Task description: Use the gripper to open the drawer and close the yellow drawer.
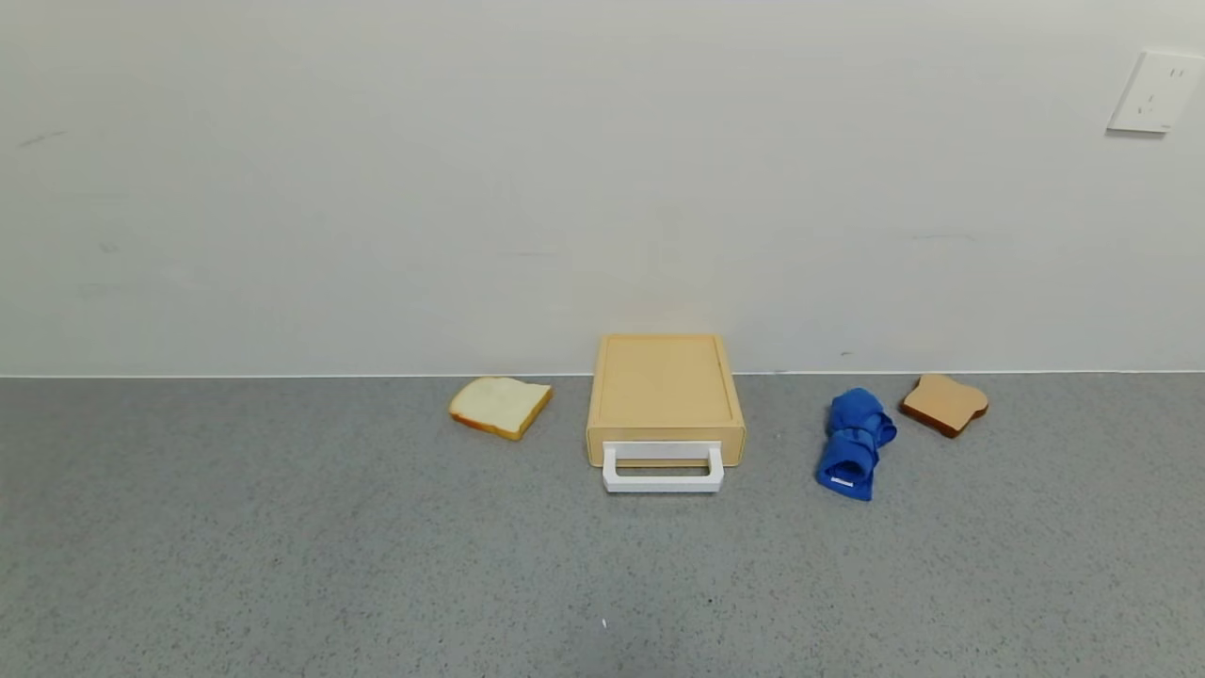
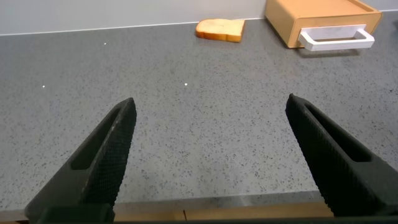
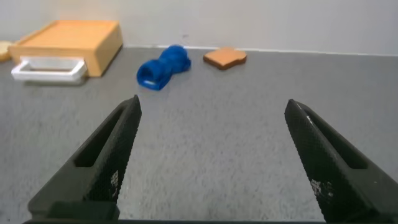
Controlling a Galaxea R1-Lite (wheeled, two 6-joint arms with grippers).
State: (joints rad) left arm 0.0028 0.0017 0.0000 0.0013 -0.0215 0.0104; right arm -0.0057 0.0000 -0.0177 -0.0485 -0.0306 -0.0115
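Observation:
The yellow drawer [image 1: 665, 391] stands shut in its flat yellow casing against the wall at the table's middle, its white loop handle [image 1: 663, 468] facing me. It also shows in the left wrist view [image 2: 317, 18] and the right wrist view [image 3: 68, 40]. Neither gripper shows in the head view. My left gripper [image 2: 211, 109] is open and empty over bare table near the front edge, far from the drawer. My right gripper [image 3: 211, 112] is open and empty over bare table, also far from the drawer.
A pale bread slice [image 1: 500, 406] lies left of the drawer. A rolled blue cloth [image 1: 855, 443] and a brown toast slice [image 1: 943, 403] lie to its right. A white wall socket [image 1: 1156, 91] sits high at the right. The grey table [image 1: 377, 565] stretches before the drawer.

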